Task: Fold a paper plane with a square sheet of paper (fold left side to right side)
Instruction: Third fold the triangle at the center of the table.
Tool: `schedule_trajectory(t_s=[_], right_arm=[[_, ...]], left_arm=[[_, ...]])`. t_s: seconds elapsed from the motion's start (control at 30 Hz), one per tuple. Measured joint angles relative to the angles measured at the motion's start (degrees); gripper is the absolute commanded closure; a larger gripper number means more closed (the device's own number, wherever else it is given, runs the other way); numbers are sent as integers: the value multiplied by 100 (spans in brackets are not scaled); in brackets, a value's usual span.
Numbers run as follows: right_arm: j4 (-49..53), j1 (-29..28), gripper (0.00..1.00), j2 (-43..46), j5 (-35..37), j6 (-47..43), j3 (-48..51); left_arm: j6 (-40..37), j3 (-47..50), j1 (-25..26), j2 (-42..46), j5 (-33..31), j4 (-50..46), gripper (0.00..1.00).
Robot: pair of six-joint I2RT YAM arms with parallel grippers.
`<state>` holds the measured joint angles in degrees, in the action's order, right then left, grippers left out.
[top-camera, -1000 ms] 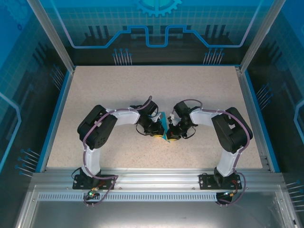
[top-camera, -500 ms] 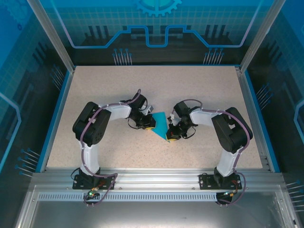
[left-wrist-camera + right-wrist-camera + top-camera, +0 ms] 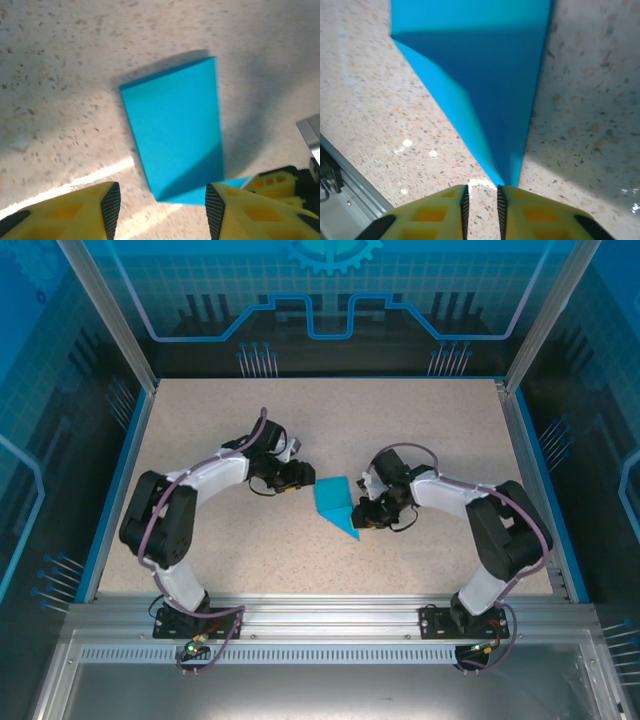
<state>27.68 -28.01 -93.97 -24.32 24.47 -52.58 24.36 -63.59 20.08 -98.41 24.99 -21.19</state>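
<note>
Top external view: sheet of paper (image 3: 333,504), bright cyan, folded to a pointed shape, lies flat near ctr of the tabletop (image 3: 430,430), btwn the two arms. Left wrist view: left fingers (image 3: 80,215) spread wide, gripping nothing, w/ the paper just ahead of them on the speckled surface (a shaded band crosses its nearer end). From above they sit just left of the paper's far-left corner. Right wrist view: right fingers (image 3: 440,210) narrowed to a slit, w/ the paper's sharp near-right tip lying just beyond the fingertips, not pinched.
</note>
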Motion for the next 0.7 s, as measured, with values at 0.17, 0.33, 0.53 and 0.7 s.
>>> schedule_trajectory(t_s=[0.17, 0.33, 0.53, 0.7], right_arm=[[76, 7, 53, 201, 219, -229, -284], [76, 4, 52, -109, 190, -402, -544], [118, 7, 62, -586, 302, -531, -752], [144, 17, 71, -741, 496, -516, -831]], left_arm=[[393, 732, 2, 516, 210, 361, 33], [870, 1355, 55, 435, 498, 785, 33], [1182, 1392, 280, 160, 645, 1228, 33], [1322, 1270, 479, -125, 699, 1386, 34]])
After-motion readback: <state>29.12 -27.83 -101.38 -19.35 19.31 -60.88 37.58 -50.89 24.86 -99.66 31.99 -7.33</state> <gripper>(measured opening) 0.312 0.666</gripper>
